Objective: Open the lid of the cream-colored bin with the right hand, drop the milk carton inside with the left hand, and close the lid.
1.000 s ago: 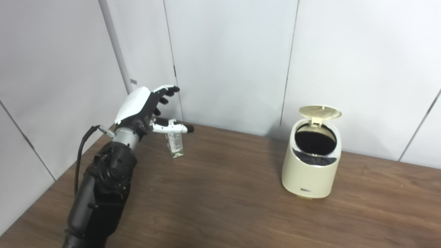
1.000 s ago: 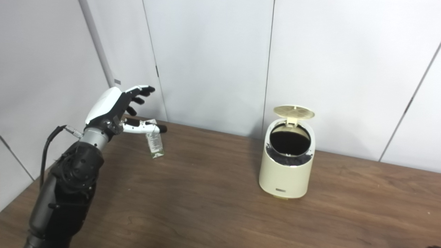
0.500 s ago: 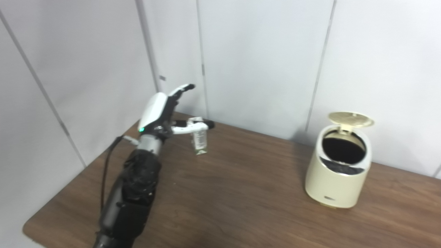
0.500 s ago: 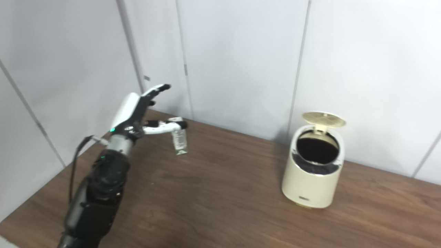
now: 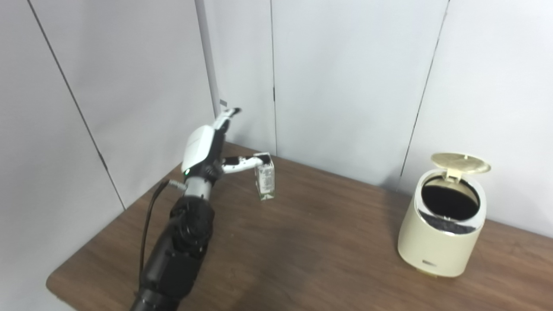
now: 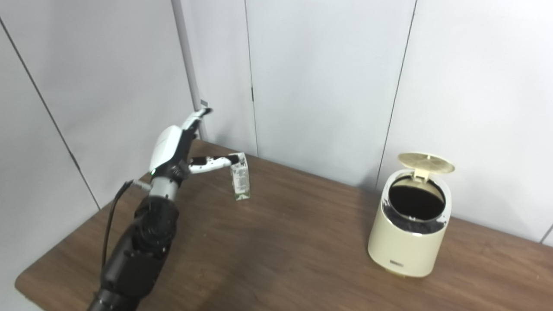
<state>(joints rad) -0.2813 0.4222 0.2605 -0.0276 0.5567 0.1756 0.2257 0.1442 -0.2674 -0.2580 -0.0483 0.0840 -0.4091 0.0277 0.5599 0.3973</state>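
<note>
Since a second ago my left hand (image 5: 203,147) has opened wider beside the milk carton (image 5: 265,176), fingers spread and raised, thumb lying against its top; whether it truly touches, I can't tell. Carton stands upright on the table (image 5: 302,242), far left of the cream bin (image 5: 447,233), whose lid (image 5: 460,163) stands open.

print on the milk carton (image 5: 265,178) is too small to read.

The left hand (image 6: 173,149) is spread open beside the upright milk carton (image 6: 240,183), thumb at its top. Well apart on the table (image 6: 276,259), the bin (image 6: 408,233) stands with its lid (image 6: 425,162) up.
</note>
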